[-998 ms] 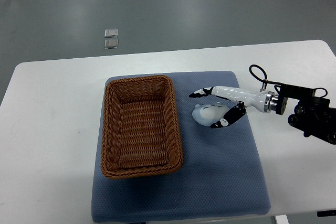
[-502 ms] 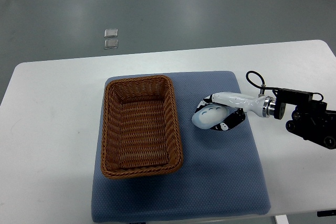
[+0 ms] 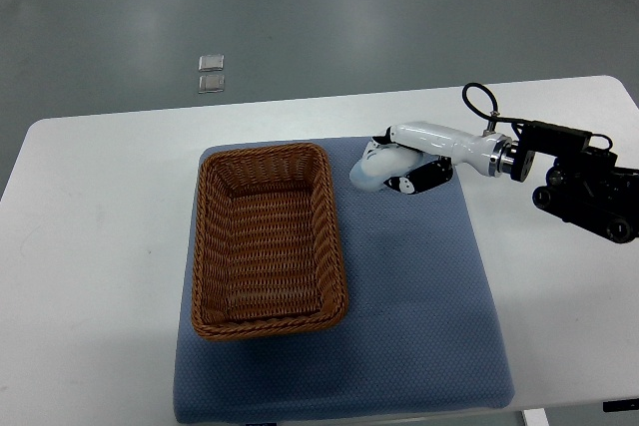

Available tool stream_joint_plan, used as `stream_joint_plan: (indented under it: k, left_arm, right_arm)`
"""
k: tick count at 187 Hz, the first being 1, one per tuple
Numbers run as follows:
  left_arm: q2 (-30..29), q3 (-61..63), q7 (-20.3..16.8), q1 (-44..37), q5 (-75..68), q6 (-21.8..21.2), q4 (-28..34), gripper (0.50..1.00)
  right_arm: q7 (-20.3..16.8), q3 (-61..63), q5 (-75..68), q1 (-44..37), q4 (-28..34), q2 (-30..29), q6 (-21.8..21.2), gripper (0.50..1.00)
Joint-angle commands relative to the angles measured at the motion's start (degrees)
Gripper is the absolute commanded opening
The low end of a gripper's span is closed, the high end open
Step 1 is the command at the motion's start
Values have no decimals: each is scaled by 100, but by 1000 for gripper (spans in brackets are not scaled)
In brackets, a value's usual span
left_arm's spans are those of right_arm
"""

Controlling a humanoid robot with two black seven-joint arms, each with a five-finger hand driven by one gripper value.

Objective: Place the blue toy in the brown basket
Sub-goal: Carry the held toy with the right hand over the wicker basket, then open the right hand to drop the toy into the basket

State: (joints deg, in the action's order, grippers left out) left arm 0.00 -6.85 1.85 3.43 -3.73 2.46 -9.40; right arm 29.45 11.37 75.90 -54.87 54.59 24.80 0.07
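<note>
Right hand [image 3: 399, 169] reaches in from the right edge, fingers clamped around the blue toy [image 3: 367, 168]. Toy position: over the far edge of the blue mat [image 3: 419, 326], just right of the far right corner of the brown basket [image 3: 268, 238], outside its rim. Toy long axis runs diagonally, the free rounded end pointing down-left toward the basket and the other end covered by the hand. Mat and basket rest on the white counter [image 3: 90, 246].
</note>
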Motion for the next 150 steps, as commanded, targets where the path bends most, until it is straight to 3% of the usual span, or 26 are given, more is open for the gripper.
stream_joint_plan:
  k: [1,61,88,130,150]
  left_arm:
    - [0,-9,0,0,-5,0,-9,1000]
    - [0,-18,0,17,-5,0,-9,1000]
    - [0,-18,0,35,4,0,-27,1000]
    - [0,-18,0,35,-5,0,-62,1000]
    - [0,-18,0,35,-5,0,-62,1000]
  right_arm:
    - [-1,-56,-5,-235,-1,-115,-34,504]
    - [8,-618,-5,-832,-326,-1003,-201,541]
    - [8,-715,-5,-903,-511,-1355,-218,603]
    - [-1,-767,-5,-911,-678,-1671,-201,772]
    - [-1,-767,-5,-903,-678,-1680,-201,793]
